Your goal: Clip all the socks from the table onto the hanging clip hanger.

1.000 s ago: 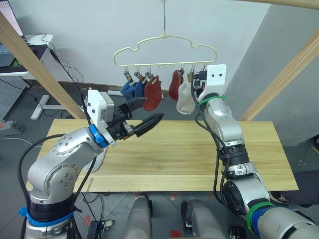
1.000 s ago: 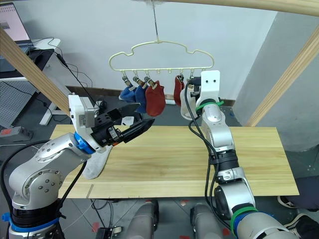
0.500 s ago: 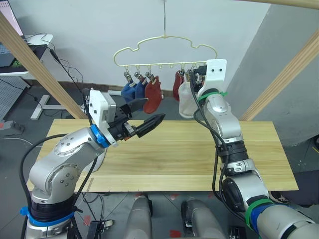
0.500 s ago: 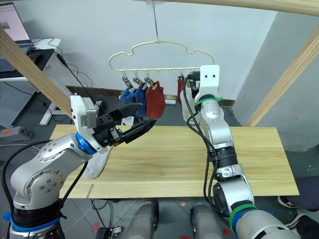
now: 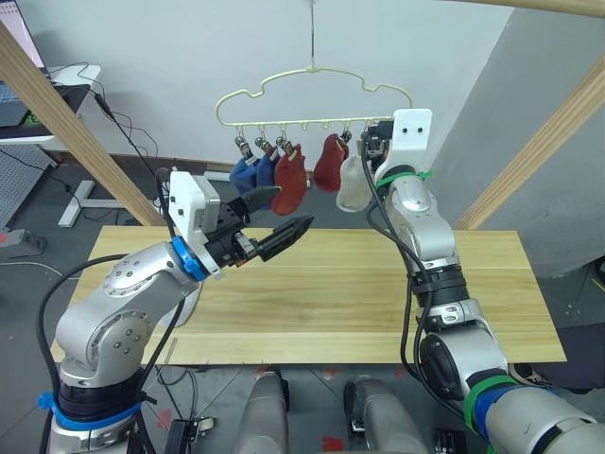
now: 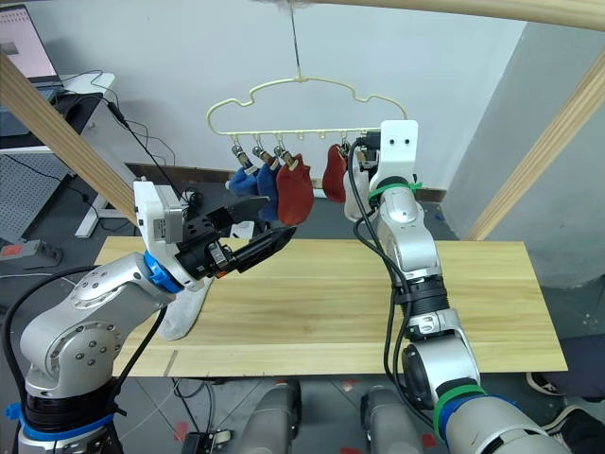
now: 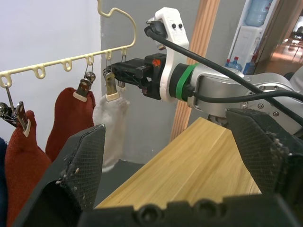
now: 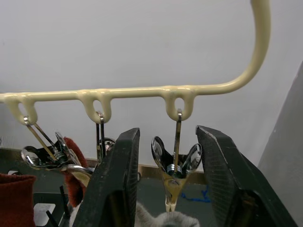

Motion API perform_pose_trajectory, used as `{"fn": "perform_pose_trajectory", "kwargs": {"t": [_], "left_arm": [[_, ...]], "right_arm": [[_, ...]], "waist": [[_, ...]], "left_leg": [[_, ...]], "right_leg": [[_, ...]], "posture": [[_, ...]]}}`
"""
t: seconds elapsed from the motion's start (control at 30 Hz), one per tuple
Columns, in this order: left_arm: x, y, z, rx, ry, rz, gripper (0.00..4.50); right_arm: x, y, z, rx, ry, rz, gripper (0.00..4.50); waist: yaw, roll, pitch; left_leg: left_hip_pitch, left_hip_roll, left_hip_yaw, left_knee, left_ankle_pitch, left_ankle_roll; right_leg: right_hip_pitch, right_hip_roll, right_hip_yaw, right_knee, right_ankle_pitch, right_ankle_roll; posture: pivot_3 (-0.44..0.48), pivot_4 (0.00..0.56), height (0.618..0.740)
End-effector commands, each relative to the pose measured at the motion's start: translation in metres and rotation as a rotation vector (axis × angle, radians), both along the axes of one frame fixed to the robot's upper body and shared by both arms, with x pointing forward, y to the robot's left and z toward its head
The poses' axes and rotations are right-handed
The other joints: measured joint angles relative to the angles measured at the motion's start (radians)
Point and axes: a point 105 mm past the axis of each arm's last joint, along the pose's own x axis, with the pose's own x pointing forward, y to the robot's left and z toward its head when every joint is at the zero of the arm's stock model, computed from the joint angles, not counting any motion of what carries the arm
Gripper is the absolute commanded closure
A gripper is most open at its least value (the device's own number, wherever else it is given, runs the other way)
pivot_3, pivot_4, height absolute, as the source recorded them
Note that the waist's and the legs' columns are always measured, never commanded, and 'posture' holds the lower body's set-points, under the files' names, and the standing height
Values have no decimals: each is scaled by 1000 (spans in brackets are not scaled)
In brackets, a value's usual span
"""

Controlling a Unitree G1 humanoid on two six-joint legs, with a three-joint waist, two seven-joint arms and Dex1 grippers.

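Up at the hanger (image 5: 312, 95), your right gripper (image 8: 168, 189) straddles, jaws open, a clip (image 8: 174, 172) biting a grey sock (image 5: 352, 184); back off next, while the left gripper (image 5: 274, 219) waits open and empty.

Six socks (image 5: 289, 178) hang clipped on the clip hanger (image 5: 312, 93) above the table (image 5: 350, 293).

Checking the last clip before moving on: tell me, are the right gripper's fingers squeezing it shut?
No. The right gripper is open, its fingers flanking the clip without touching it.
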Motion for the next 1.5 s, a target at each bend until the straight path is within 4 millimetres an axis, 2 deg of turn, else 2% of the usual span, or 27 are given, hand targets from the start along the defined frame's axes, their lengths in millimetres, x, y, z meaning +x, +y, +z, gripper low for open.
{"fn": "perform_pose_trajectory", "kwargs": {"t": [0.03,0.97,1.23,1.43,1.5], "left_arm": [[-6,-4,9,6,-55,-12,0],[-7,-3,8,8,-56,-7,0],[-6,-4,9,6,-55,-8,0],[-3,-1,7,4,-51,13,0],[4,7,0,15,-24,67,0]], "right_arm": [[-3,2,18,6,-61,3,2563],[-2,7,16,21,-48,28,2563],[-1,7,16,10,-54,25,4483],[-3,-5,16,-16,-55,22,4483],[-2,-12,14,-29,-36,56,4483]], "waist": [[0,0,0],[0,0,0],[0,0,0],[1,0,0],[1,0,0]], "left_leg": [[0,0,0,0,0,0],[0,0,0,0,0,0],[0,0,0,0,0,0],[0,0,0,0,0,0],[0,0,0,0,0,0]], "right_leg": [[0,0,0,0,0,0],[0,0,0,0,0,0],[0,0,0,0,0,0],[0,0,0,0,0,0],[0,0,0,0,0,0]], "posture": [[146,241,740],[154,247,740],[154,247,740],[143,251,740],[137,252,740]]}}
